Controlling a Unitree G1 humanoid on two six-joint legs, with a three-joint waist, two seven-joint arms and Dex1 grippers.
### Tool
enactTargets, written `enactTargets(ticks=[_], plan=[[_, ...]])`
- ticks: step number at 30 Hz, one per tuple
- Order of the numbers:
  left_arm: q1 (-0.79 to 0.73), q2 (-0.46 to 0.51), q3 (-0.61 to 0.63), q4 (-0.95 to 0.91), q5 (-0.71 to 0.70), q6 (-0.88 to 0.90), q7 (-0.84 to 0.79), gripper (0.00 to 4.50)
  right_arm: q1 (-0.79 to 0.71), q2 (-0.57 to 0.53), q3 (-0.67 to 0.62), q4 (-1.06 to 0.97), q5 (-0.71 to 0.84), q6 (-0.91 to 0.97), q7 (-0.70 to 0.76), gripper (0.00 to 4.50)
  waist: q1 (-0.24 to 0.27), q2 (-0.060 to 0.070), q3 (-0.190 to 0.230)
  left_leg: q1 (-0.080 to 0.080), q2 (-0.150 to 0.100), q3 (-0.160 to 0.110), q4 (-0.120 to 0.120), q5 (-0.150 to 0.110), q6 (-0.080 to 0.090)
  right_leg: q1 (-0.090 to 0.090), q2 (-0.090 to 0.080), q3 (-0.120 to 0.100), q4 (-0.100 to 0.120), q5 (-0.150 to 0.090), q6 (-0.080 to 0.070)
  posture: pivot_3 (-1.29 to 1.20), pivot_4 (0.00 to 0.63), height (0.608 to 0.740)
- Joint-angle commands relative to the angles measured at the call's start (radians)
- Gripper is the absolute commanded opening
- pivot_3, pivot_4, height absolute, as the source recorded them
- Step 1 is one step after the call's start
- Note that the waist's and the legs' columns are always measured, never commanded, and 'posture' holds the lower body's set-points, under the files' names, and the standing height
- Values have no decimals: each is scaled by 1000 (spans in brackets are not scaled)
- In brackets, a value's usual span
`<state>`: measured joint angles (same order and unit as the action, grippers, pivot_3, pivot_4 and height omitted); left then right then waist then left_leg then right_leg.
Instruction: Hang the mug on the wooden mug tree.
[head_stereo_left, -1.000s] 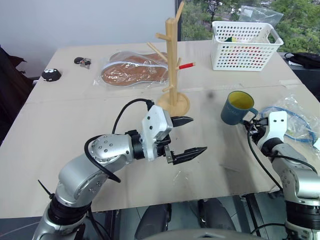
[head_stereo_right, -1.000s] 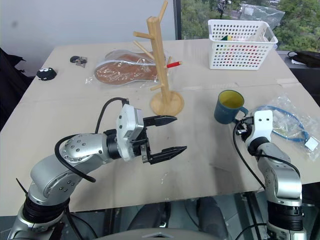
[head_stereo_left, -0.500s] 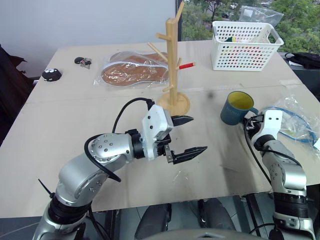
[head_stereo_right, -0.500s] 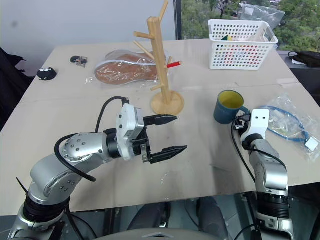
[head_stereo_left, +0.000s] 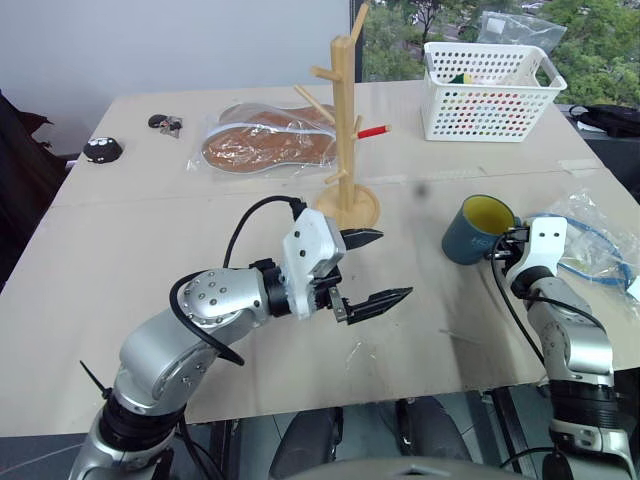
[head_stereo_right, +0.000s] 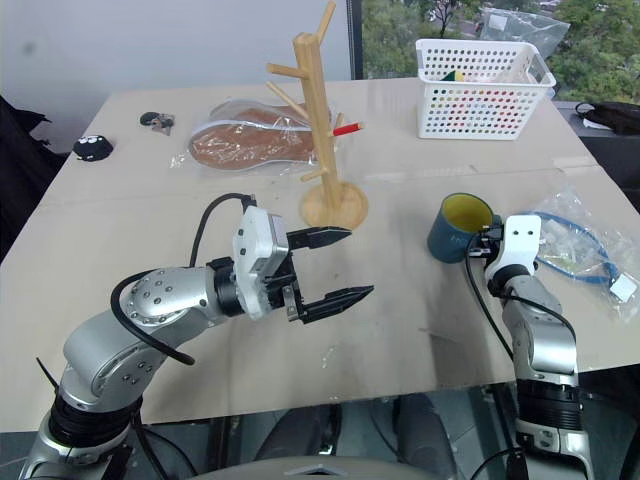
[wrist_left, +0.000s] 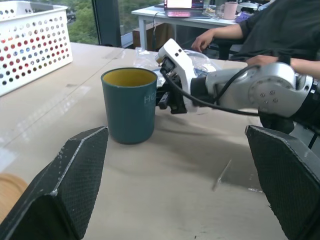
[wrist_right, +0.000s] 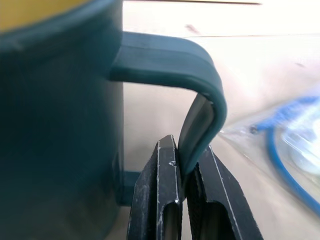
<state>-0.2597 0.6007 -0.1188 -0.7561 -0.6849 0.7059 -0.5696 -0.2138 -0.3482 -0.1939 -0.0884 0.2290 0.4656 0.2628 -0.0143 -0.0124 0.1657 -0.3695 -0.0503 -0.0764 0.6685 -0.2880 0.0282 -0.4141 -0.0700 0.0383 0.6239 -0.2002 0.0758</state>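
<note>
Fingertips of your right gripper (head_stereo_left: 503, 243) are hard to make out from the head camera: the white wrist housing and the mug (head_stereo_left: 474, 230) crowd them, so you get only a dark cluster pressed against the mug's right side. Your right wrist view settles it. There the two black fingers (wrist_right: 160, 195) are clamped together on the lower part of the mug's loop handle (wrist_right: 197, 117), one finger on each face of the loop (the teal wall takes up the rest of that side, and the rim is cut off at the frame edge).

From the head, the mug looks tipped, its yellow inside turned toward the camera, while your left wrist view shows it nearly upright on the table (head_stereo_left: 150, 240), with the right gripper at its handle side. That same view also catches a person's arm (wrist_left: 220, 32) at a desk behind.

Your left gripper (head_stereo_left: 372, 270) hangs over the middle of the table with its fingers wide apart, holding nothing. The wooden mug tree (head_stereo_left: 343, 120) stands just beyond it, well apart from the mug; its top peg runs out of frame. The contents of the white basket (head_stereo_left: 487, 95) are hard to identify.
</note>
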Motion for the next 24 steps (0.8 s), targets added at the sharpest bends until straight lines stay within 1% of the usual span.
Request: enactTargets(ticks=[1,4,7,10,14,19,22,24], plan=[[41,-47,30,-32,48,-73,55,4500,-95,-112,34,-51,51,-7,186,71,-3,1,1,0,0,1,0,0,0,0,0,1,0,0,0,0,150,740],[99,-115,46,-39,125,-171,119,4500,-210,-204,82,-6,65,-38,344,71,-5,2,1,1,0,2,0,0,0,0,0,2,0,0,0,0,150,740],[160,-204,51,-55,214,-264,210,4500,-374,-275,157,105,45,-152,537,71,-6,1,1,2,1,2,0,0,1,0,0,2,0,0,0,0,150,740],[204,-279,44,-64,319,-342,300,4500,-545,-298,220,278,11,-272,683,71,-2,1,1,1,1,1,0,0,1,1,0,0,-1,0,0,0,150,740],[241,-357,38,-79,412,-409,384,4500,-752,-285,275,550,-31,-454,852,71,8,-1,1,0,0,0,0,0,0,1,-1,-1,-2,0,0,0,150,740],[286,-406,12,-98,440,-440,412,4500,-976,-256,321,864,-103,-628,977,71,2,-1,2,-3,0,0,-1,0,0,-2,-2,-1,-3,0,0,0,150,740],[309,-425,-5,-94,449,-467,414,4500,-1108,-228,354,1045,-173,-723,1003,71,-1,0,2,-9,0,0,0,0,0,-9,-2,-1,-2,1,-1,0,150,740],[319,-431,-12,-89,454,-484,410,4500,-1157,-212,365,1123,-205,-770,1006,71,-1,0,2,-11,0,0,-1,0,0,-12,-2,0,-1,1,-1,0,150,740]])
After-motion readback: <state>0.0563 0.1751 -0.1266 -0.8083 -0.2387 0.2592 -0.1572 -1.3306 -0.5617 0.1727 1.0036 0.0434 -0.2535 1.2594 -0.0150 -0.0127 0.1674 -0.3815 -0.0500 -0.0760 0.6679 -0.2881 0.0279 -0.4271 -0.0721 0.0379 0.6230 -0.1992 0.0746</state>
